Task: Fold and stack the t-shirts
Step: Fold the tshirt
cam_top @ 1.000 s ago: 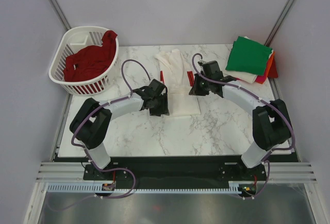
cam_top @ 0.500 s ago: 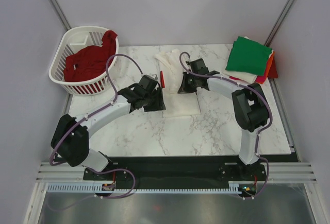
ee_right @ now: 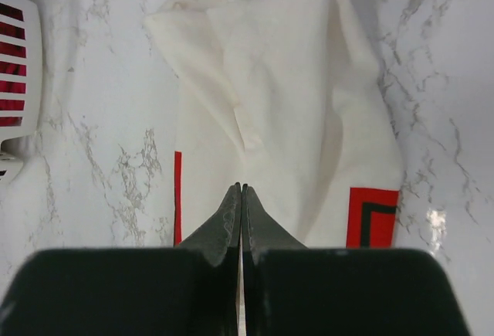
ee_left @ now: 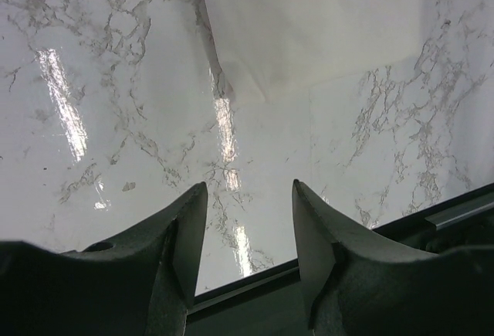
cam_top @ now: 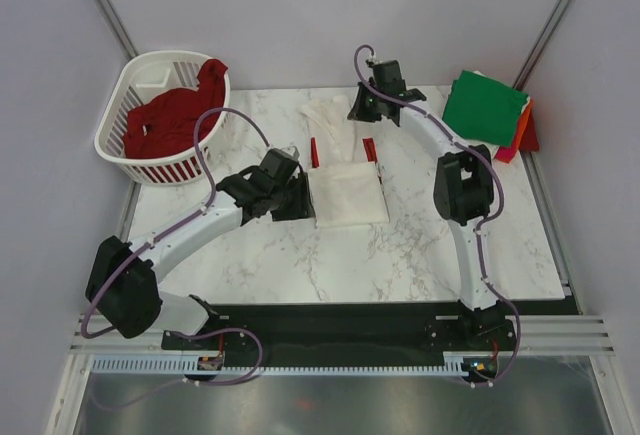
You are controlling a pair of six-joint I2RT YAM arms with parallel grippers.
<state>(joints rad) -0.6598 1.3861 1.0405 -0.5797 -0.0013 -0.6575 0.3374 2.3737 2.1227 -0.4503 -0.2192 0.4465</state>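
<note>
The white t-shirt lay half-folded mid-desk. The left pincer hovered just left of it, parted and empty. The right pincer, pressed closed on nothing, hung above the far, unfolded end. That end likely needed an even, flat fold nearward.

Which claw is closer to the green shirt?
Right. The right gripper is left of the green shirt; the left gripper is farther off, beside the white shirt.

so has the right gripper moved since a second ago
Yes. In the top view the right gripper has moved away from the arm bases to the far edge of the table, and is now level with the green t-shirt.
</note>
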